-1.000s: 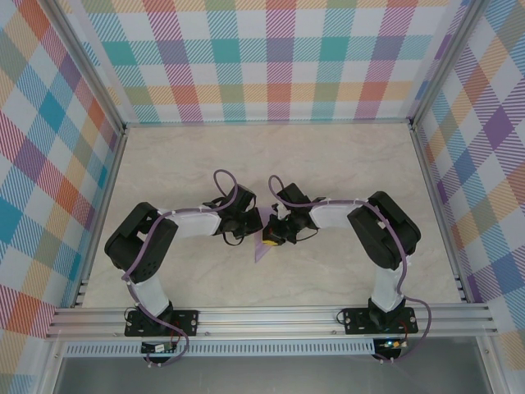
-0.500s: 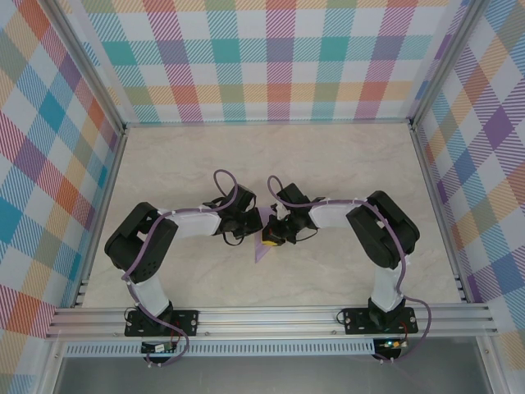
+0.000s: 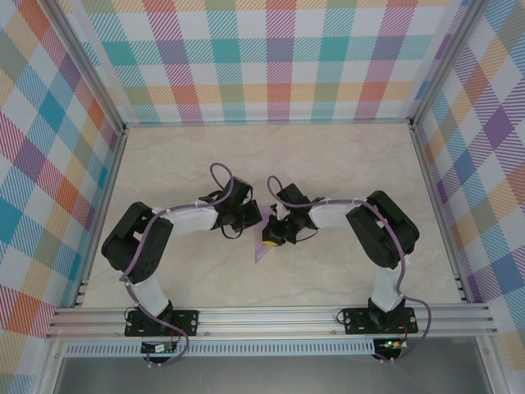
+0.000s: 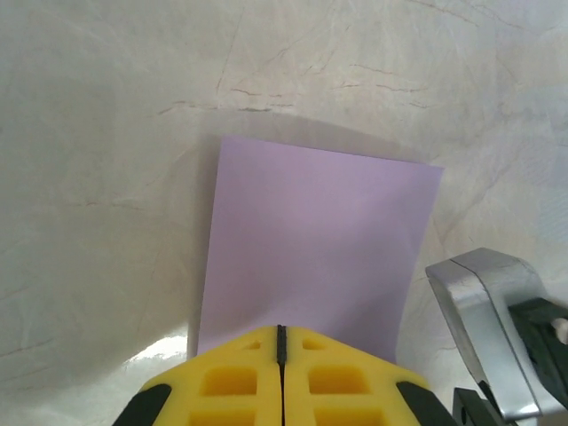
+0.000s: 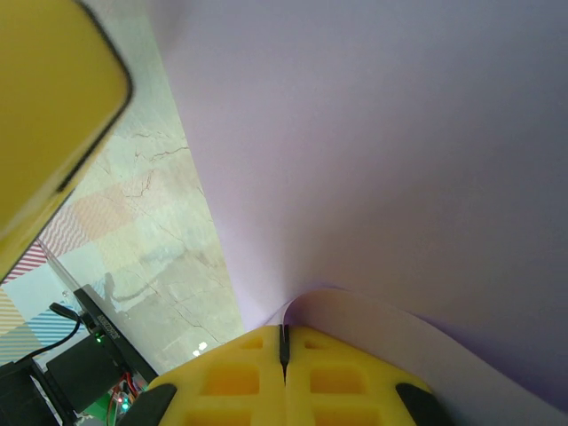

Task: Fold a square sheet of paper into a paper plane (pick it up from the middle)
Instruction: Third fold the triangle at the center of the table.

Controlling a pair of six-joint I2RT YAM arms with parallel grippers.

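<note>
Left arm is easing its wrist slightly up the bench overhead; left hand and right hand are meeting on the square sheet of paper, mid-bench. Left wrist: I'm seeing the left hand pinching the sheet's edge. Right wrist: right hand pinching curled paper; folding is continuing, I judge.

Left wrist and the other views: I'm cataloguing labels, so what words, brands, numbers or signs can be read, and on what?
None can be read.
The square sheet of paper is plain lilac, unprinted.
The left gripper and the right gripper show bare yellow fingers, no marking.
The table and the checked walls bear no lettering.
The small board with lights is too small to tell.
</note>
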